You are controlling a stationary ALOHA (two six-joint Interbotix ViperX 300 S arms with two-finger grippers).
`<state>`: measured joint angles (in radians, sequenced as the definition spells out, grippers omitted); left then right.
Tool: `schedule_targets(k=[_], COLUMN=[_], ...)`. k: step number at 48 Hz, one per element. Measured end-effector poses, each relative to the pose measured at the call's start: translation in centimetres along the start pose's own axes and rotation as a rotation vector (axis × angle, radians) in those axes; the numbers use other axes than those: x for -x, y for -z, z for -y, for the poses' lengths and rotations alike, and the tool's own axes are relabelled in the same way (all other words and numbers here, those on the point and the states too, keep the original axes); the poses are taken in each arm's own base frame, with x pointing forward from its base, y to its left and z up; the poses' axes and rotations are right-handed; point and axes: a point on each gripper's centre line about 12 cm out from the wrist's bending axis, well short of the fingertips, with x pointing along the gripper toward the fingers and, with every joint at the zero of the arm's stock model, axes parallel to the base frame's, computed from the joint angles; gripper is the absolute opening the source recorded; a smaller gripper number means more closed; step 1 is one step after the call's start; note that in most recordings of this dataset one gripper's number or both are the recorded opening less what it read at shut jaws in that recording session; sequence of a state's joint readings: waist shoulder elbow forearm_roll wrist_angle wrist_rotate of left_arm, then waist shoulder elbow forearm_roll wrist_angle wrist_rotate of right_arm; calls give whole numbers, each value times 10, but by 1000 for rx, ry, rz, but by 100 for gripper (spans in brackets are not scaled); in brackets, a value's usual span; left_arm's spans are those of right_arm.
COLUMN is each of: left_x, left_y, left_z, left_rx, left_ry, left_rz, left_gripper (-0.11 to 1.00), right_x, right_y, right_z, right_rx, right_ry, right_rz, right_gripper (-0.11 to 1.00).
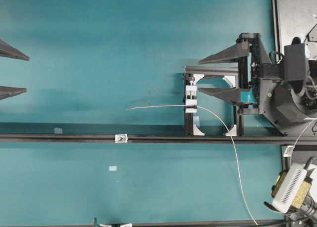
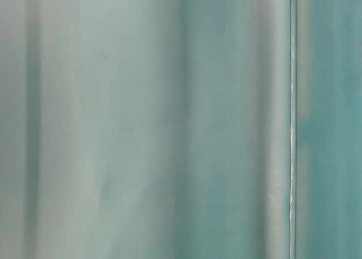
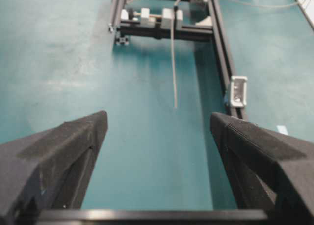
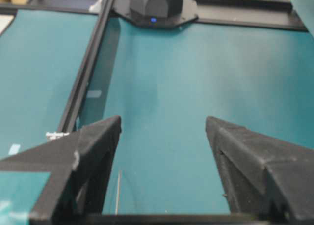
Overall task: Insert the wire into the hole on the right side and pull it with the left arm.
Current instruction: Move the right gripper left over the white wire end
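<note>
- Teal matting (image 1: 99, 48) covers the whole bench under both arms; the table-level view gives me only blurred teal and grey bands, nothing I can use.
- On my left gripper (image 1: 26, 74) the two black wedge fingers (image 3: 68, 151) stand wide apart with bare mat between them; nothing is held.
- Ahead of those fingertips, well apart from them, I see the free end of the wire (image 1: 163, 107) lying on the mat, pointing back toward the left gripper.
- Further out along the same line, the wire passes through the white clip block (image 1: 191, 99) mounted on a small black frame (image 1: 213, 68).
- Off to one side of the left fingers' line, nearer than the frame, sits the small silver-white bracket, fixed on the long black rail (image 1: 59, 138). The wire's tip is near it.
- On my right gripper (image 1: 198, 75) the fingers (image 4: 93, 151) are likewise spread wide and grip nothing; they reach over the black frame, tips just beside the clip block.
- Between the right fingers, low in the wrist view, a thin pale line shows, likely the wire; I cannot tell for sure.
- Behind the clip block the wire curves away across the rail toward the bench edge.
- Straight ahead of the right fingers, far across the mat, stands the left arm's black base (image 4: 156, 9) with a small blue light.
</note>
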<state>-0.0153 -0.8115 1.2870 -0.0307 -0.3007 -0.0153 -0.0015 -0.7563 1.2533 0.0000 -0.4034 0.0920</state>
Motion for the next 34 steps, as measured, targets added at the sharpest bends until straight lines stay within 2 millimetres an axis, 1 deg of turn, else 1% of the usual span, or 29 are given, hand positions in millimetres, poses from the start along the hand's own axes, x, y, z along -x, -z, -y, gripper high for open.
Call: schedule_targets(k=[7,13,16,23,34], left_x=[1,2,3,4,-1], left_y=[1,8,10,14,23], left_z=[0,-1,-1,-1,-3], left_rx=[0,1,1,0,2], left_ry=[0,-1,-2,-2,-12], left_rz=[14,3,-1,-14,-61], left_gripper=[73,73,73,73,73], right_x=[-5,-12,-17,-28,-50], right_y=[9,20,26,34,49], right_z=[1,2,2,4,1], right_rx=[-5,-32,-60,-104,-110], right_ry=[4,11,16,28,28], right_rz=[-41,-96,-128,-179,-270], right_gripper=[77,78,78,78,78])
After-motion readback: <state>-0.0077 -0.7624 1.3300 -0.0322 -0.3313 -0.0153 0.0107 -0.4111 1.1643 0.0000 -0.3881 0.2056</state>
